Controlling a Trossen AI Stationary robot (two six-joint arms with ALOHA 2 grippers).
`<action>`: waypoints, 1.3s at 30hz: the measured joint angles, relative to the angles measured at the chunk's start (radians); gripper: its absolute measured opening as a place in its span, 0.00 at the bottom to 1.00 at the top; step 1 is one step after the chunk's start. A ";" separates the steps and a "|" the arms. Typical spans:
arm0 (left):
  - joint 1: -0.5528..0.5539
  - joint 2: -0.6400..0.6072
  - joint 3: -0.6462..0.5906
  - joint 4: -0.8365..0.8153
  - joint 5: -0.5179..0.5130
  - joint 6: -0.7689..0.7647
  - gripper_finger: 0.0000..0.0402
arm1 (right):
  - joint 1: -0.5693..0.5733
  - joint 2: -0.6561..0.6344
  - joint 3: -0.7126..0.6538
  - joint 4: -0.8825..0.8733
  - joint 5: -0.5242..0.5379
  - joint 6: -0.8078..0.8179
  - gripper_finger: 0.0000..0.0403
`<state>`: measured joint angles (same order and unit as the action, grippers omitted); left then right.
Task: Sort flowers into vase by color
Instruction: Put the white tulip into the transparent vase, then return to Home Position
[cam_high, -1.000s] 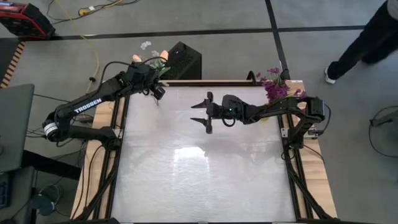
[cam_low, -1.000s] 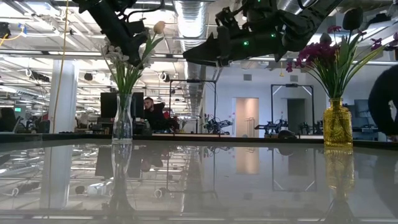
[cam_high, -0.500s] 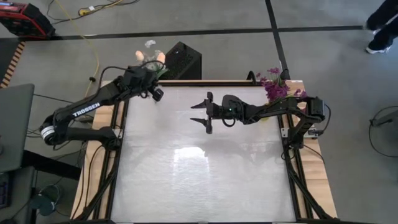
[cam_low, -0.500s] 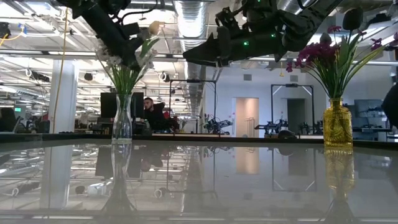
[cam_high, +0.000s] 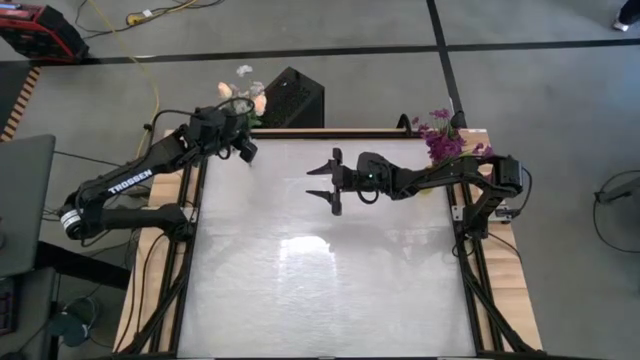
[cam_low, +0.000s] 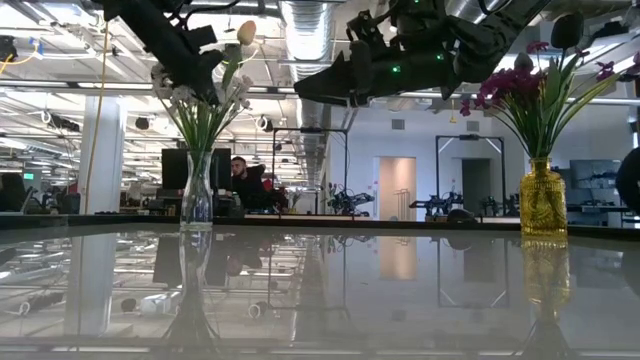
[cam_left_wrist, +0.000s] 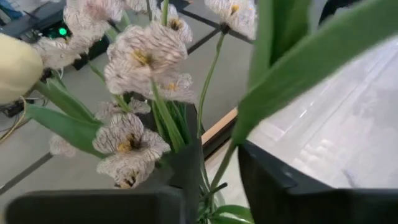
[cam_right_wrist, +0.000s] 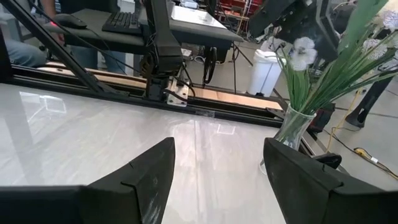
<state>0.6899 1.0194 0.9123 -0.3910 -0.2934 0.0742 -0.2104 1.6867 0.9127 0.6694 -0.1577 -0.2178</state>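
Left gripper (cam_high: 243, 143): held high over the far left corner of the table (cam_high: 330, 260), right at the clear vase (cam_low: 197, 190). In the left wrist view a green stem (cam_left_wrist: 219, 174) is seen running through the narrow gap between the two dark fingers (cam_left_wrist: 273, 186); the jaws are nearly closed but opening, with that stem loose between them.

Flower to be gripped: judged to be the tulip bud (cam_low: 246, 32), seen above the bouquet in the low view; its stem slants down toward the vase mouth.

White flowers (cam_left_wrist: 144, 53): already standing in the clear vase, just beyond the left fingers, stems upright and fanned.

Purple flowers (cam_high: 441, 135): standing in the amber vase (cam_low: 543, 200) at the far right corner, beside the right arm's base.

Right gripper (cam_high: 328, 182): hovering over the middle of the far half of the table, pointed toward the left side, jaws wide apart and empty, as shown in the right wrist view (cam_right_wrist: 217, 180).

Key relation: the stem's long axis lies near vertical, with the bud above the jaws and the vase mouth below them, so the coming move is judged to be a lowering along the stem.

Nearer arm: the left; the right is well apart from both vases' mouths.

Table surface: no loose flowers are seen lying on it.

Risk: the white blossoms crowd the mouth and could be pushed aside.
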 joint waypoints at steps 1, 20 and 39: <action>0.000 0.000 0.000 -0.007 -0.001 0.000 0.25 | 0.000 0.000 0.000 0.000 0.000 0.004 0.67; -0.001 -0.007 0.097 -0.028 0.140 0.038 0.47 | 0.000 0.000 0.001 0.023 0.000 0.009 0.67; 0.000 -0.018 0.097 0.040 0.246 0.133 0.47 | -0.049 0.003 0.001 0.200 0.049 0.071 0.67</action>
<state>0.6894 1.0012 1.0096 -0.3508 -0.0469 0.2076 -0.2592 1.6897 0.9138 0.8692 -0.1085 -0.1467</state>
